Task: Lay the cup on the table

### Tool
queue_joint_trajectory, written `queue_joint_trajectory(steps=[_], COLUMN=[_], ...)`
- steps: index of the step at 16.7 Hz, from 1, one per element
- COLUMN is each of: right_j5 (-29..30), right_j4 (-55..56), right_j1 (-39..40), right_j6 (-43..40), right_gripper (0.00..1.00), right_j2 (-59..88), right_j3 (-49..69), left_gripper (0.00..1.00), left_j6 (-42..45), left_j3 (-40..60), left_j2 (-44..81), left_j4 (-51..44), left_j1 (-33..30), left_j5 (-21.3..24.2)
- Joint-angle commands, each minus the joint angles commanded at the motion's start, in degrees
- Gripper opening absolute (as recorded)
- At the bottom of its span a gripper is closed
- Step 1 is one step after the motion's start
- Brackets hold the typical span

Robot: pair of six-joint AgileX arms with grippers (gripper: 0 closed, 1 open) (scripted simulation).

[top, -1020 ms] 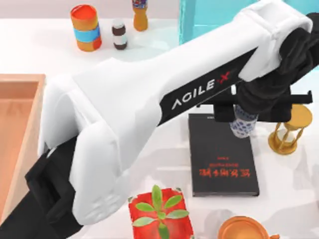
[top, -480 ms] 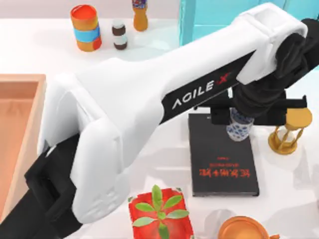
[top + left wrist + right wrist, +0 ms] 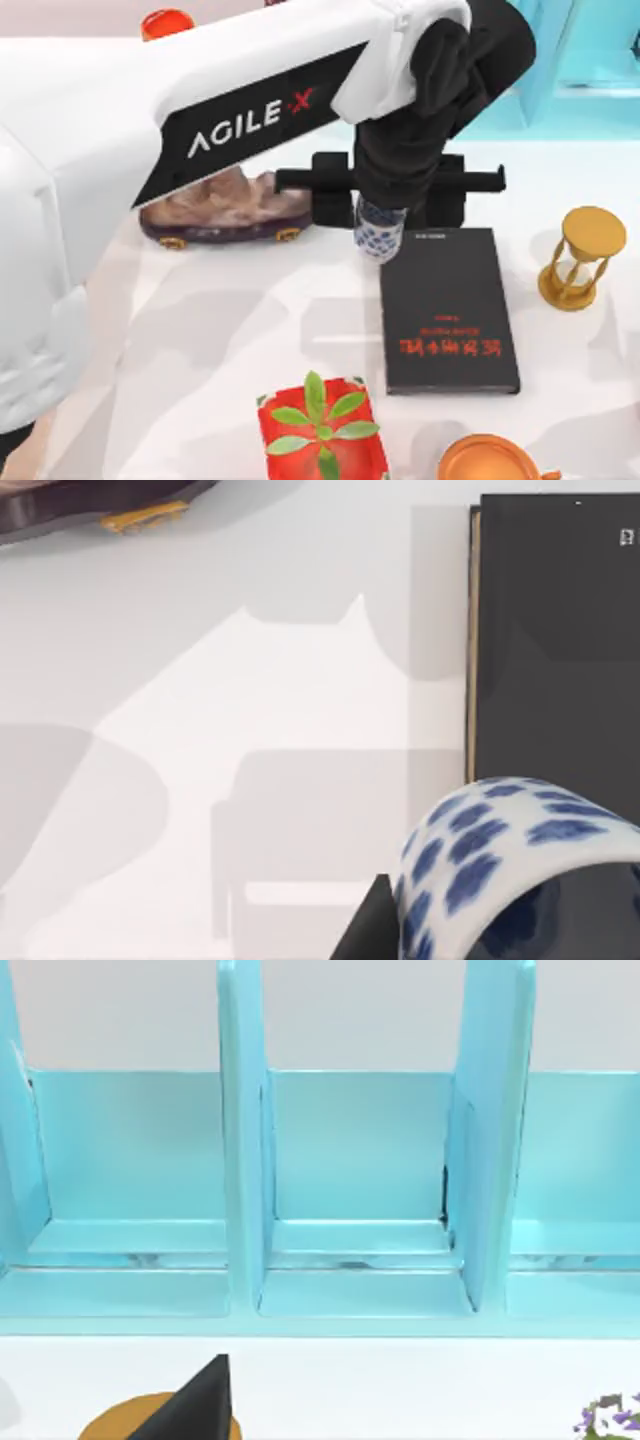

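Observation:
The cup (image 3: 378, 240), white with blue dabs, hangs in my left gripper (image 3: 380, 222), which is shut on it. It is held above the table (image 3: 250, 330), just off the far left corner of the black book (image 3: 450, 310). In the left wrist view the cup (image 3: 500, 850) is close up, with the book's edge (image 3: 550, 630) beside it and bare white tabletop (image 3: 250, 680) beyond. My left arm (image 3: 200, 120) stretches across the view from the left. My right arm is parked, its wrist view facing a light-blue rack (image 3: 360, 1190).
A purple-brown rock on a dark base (image 3: 225, 212) sits left of the cup. A golden hourglass (image 3: 580, 258) stands at the right. A red box with a green plant (image 3: 322, 430) and an orange cup (image 3: 490, 462) lie along the near edge. The top of an orange can (image 3: 167, 22) is at the back.
My left arm has swung to the left with the cup, from beside the hourglass to the book's far left corner. The arm now covers the back left of the table.

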Motion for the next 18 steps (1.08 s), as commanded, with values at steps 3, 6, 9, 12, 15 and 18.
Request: queue_joint_trajectory(steps=[3,6,9,12,15,18], right_j5=[0.0,0.0,0.0,0.0,0.0,0.0], right_j4=[0.0,0.0,0.0,0.0,0.0,0.0], right_j1=[0.0,0.0,0.0,0.0,0.0,0.0], right_j6=[0.0,0.0,0.0,0.0,0.0,0.0], right_gripper=[1.00,1.00,1.00,1.00,1.00,1.00], right_j2=[0.0,0.0,0.0,0.0,0.0,0.0], right_j3=[0.0,0.0,0.0,0.0,0.0,0.0], left_gripper=[0.00,0.00,0.00,0.00,0.00,0.00], left_j6=[1.8,2.5,2.6,3.1,3.3,3.7], left_j3=[-6.6,-8.0,-8.1,-10.5,-12.8,-15.3], left_j2=[-5.4,-6.6,-6.3,-5.5,-4.6,-3.7], left_j4=[2.5,3.2,3.1,6.6,10.0,14.2], left_j1=[2.1,2.4,2.1,2.6,3.2,3.6], left_j5=[0.3,0.4,0.4,0.5,0.6,0.7])
